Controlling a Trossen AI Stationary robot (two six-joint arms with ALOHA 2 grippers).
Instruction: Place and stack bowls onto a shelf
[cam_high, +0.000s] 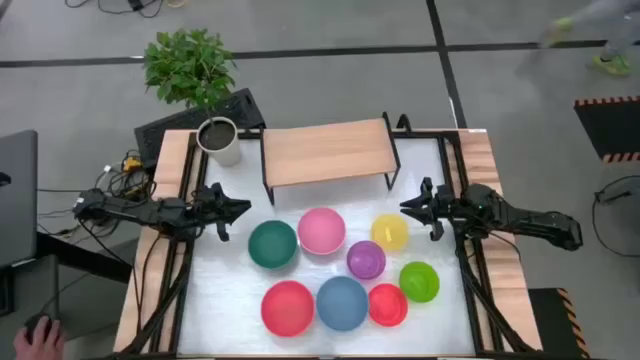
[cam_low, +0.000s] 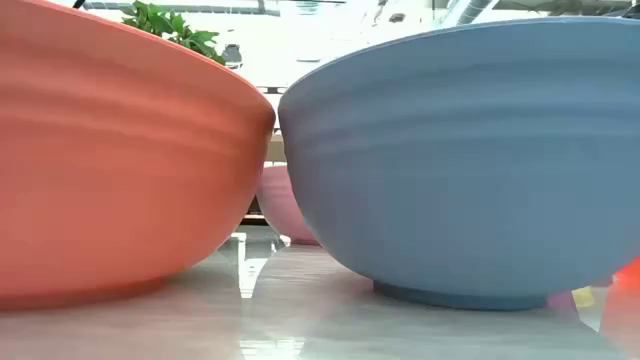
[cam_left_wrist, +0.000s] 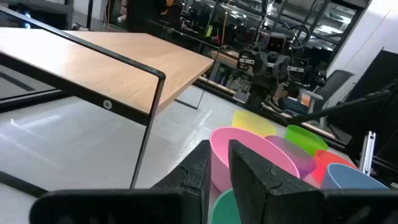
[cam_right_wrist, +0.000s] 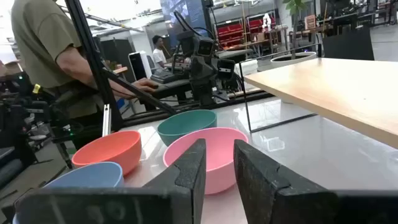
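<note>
Big red bowl (cam_low: 110, 160) closest; left pincer (cam_high: 238, 209), right pincer (cam_high: 408, 207) narrowly parted, empty

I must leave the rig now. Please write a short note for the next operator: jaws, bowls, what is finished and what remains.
Left gripper: jaws slightly apart, empty, hovering left of the bowls.
Right gripper: jaws slightly apart, empty, beside the yellow bowl.
Shelf: holds no bowls.
All eight on the tabletop: dark green bowl, pink bowl, yellow bowl, purple bowl, light green bowl, blue bowl, large red bowl, small red bowl.
Done: nothing. Left: place and stack all.
</note>
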